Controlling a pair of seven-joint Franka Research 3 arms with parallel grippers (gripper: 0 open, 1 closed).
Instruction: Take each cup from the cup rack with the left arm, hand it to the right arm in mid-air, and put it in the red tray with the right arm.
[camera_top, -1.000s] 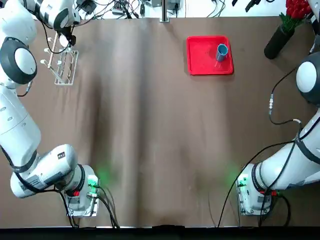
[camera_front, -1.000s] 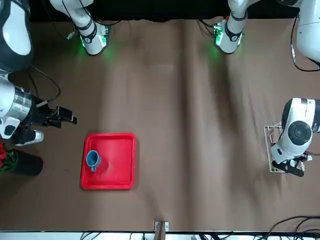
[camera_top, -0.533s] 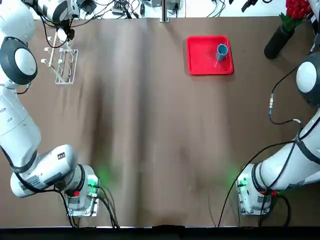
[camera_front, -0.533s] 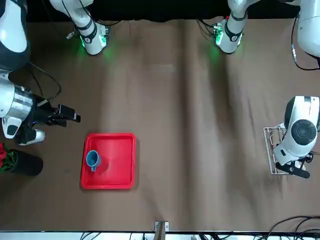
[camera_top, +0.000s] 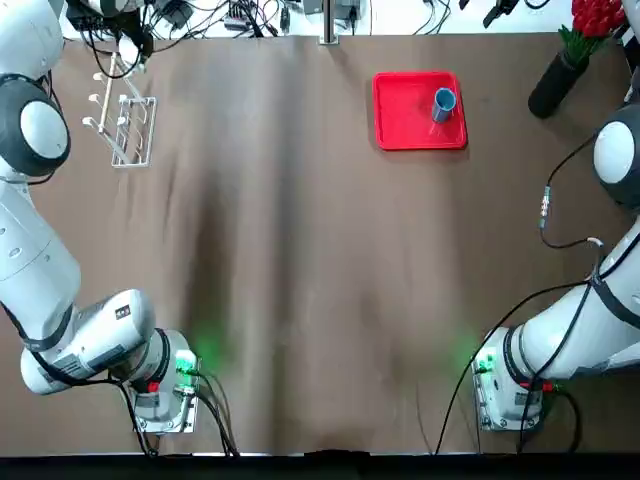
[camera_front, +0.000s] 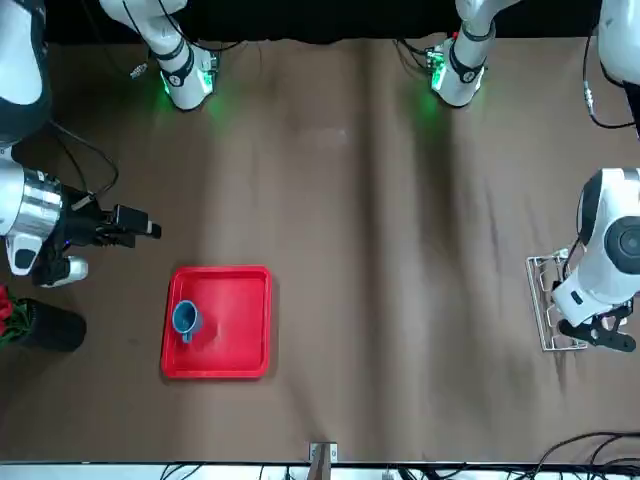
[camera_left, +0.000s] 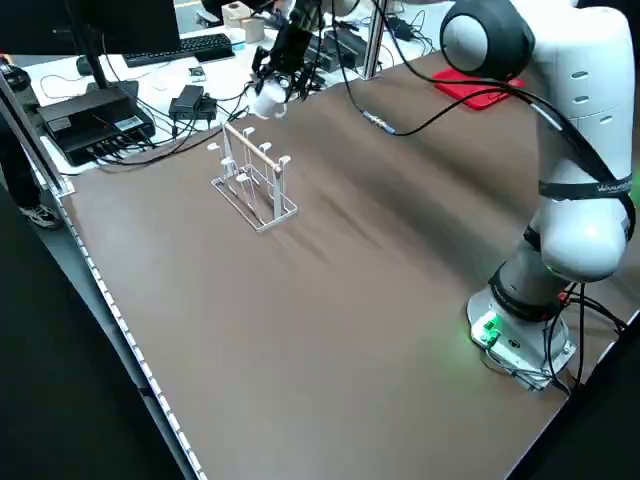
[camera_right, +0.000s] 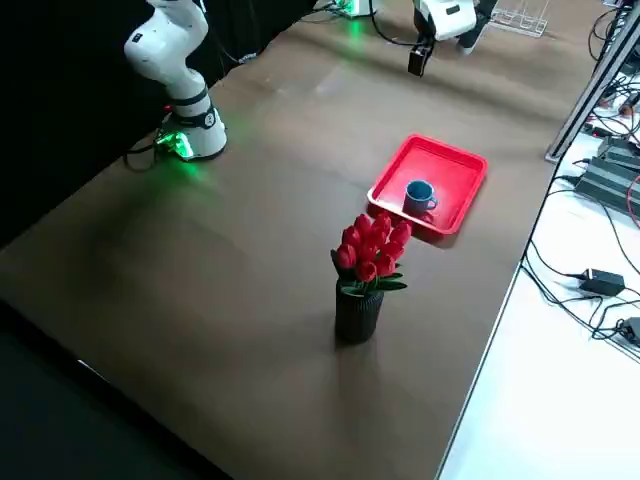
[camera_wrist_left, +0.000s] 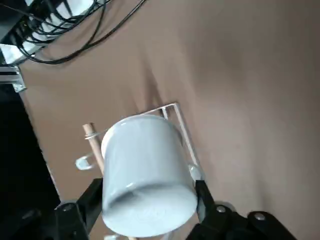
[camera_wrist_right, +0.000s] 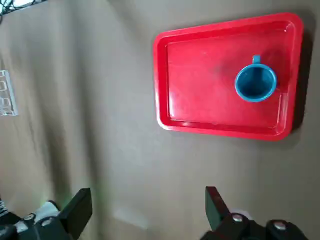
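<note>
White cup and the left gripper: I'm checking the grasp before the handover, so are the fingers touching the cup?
Touching. The left wrist view shows the white cup clamped in the left gripper, both black fingers pressed against its sides, above the cup rack.

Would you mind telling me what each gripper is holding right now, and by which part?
The left gripper holds the white cup by the sides of its body, above the cup rack. The right gripper is open and holds nothing.
</note>
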